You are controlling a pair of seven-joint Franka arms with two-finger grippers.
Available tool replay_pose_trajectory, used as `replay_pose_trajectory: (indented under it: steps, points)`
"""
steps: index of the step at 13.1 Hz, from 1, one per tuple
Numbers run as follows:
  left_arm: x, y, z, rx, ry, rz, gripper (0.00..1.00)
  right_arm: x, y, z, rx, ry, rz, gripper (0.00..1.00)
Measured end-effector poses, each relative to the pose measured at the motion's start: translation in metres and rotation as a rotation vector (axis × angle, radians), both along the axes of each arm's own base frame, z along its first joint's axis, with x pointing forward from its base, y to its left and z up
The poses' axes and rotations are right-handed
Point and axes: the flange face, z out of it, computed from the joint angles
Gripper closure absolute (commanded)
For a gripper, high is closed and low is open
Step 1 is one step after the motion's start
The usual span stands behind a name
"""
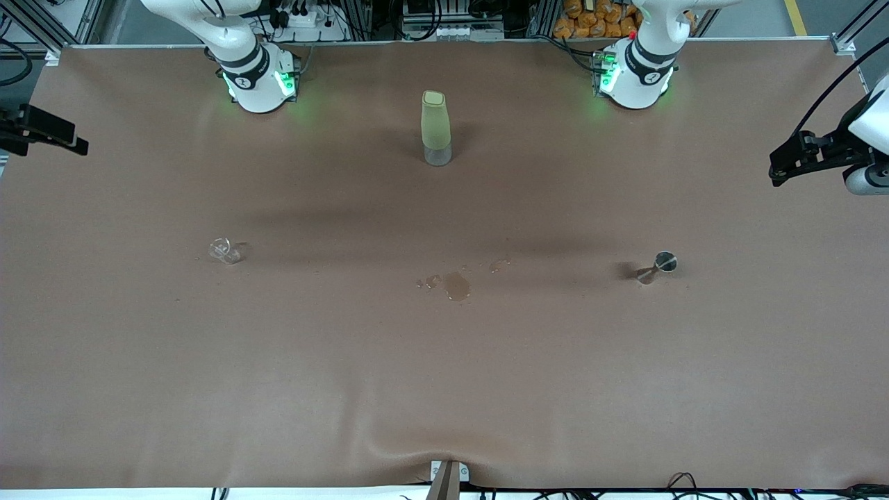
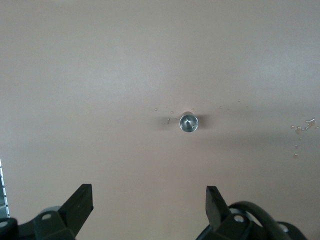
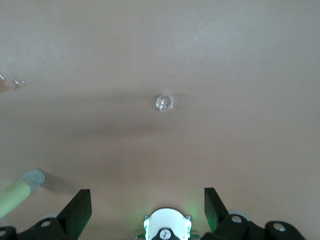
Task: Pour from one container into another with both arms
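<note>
Spilled liquid [image 1: 456, 285]: small wet patch on the brown bench [image 1: 444, 389], mid-bench, between cup and jigger, nearest the front camera.
Left tool [image 2: 149, 202]: fingers spread wide, gripping nothing, held high over the left arm's end of the bench, above the jigger.
Steel jigger [image 2: 188, 122]: upright on the bench, untouched.
Right tool [image 3: 147, 205]: fingers spread wide, gripping nothing, held high over the right arm's end, above the cup.
Glass cup [image 3: 164, 102]: clear, upright on the bench, untouched, well apart from the jigger.
Pale-green bottle [image 1: 436, 128]: upright, mid-bench, farther from the front camera than the spill.
</note>
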Motion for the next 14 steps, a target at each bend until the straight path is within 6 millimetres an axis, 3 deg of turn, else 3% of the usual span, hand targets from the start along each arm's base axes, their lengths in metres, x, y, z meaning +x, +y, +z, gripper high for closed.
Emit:
replay_pose_trajectory:
  steps: [6,14]
  points:
    - [-0.016,-0.01,-0.001,-0.077,-0.006,0.003,0.0,-0.015,-0.018,-0.009,0.006,-0.025,-0.032,0.0]
    - [-0.025,-0.006,0.011,-0.082,-0.014,0.012,0.0,0.002,-0.014,-0.011,-0.037,-0.137,-0.02,0.0]
